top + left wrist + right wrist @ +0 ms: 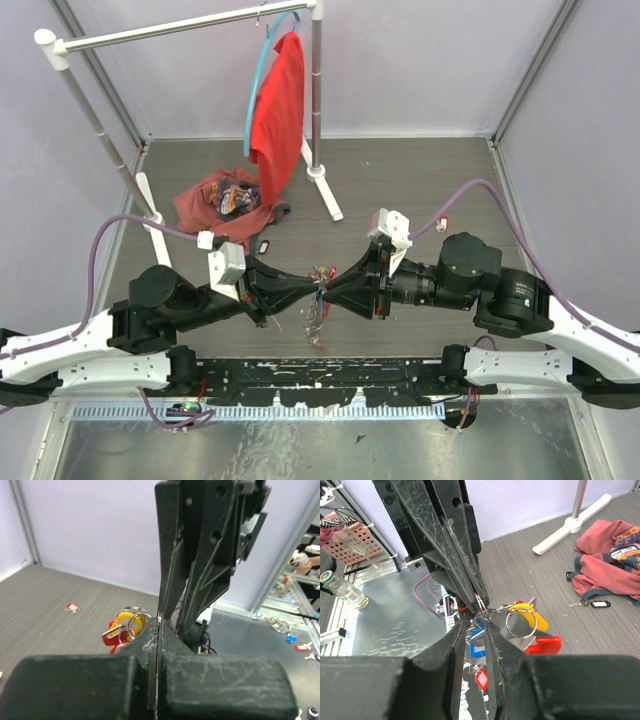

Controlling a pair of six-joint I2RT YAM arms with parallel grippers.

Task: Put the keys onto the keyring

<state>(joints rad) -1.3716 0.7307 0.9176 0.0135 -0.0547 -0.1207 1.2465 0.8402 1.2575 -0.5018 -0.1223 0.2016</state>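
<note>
The left jaws pinch the keyring [479, 600], the right ones part open at it, tip to tip, keys [543, 644] dangling below, so you look mid-threading; next you'd need to spread its coil steadily.

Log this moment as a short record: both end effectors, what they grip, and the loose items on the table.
left end effector: shut, pinching the keyring
right end effector: part open at the same keyring, tip to tip with the left
keys: bunch with red, yellow and blue tags, hanging at the ring between the two arms
loose key: red-tagged, lying alone on the table
black fob: on the table beside the maroon garment
</note>
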